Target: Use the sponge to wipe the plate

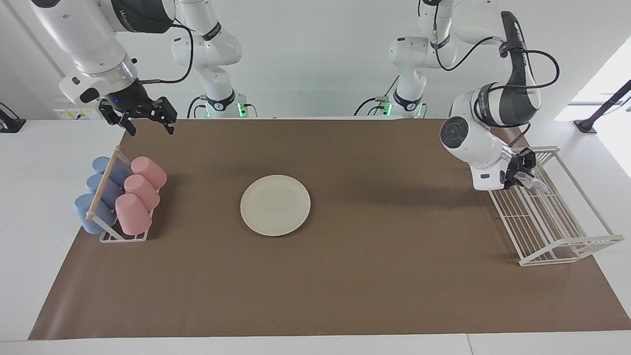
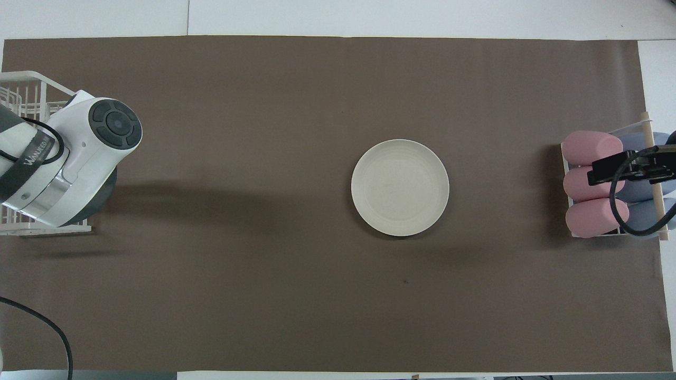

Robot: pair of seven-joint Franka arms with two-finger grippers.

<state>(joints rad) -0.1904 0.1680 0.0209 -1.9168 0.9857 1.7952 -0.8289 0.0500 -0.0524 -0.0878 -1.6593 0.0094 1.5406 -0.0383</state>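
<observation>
Item, sponge [image 1: 535, 183] in wire rack [image 1: 552, 217] toward the left arm's end from the plate [image 1: 275, 205] at table centre: left gripper [image 1: 523, 172] at sponge, spread indiscernible, should pinch its middle squarely; right gripper [image 1: 148, 117] apart, empty, waiting above cup rack [image 1: 118, 197].

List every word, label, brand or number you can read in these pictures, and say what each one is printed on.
"WANJEED", roughly, with smaller characters after it too blurred to read: on the dark band of the left arm, seen from overhead.
White lettering on the dark bands of both arms in the facing view: too small to read.
Round cream-white plate, pink and blue cups, white wire rack: no text.
</observation>
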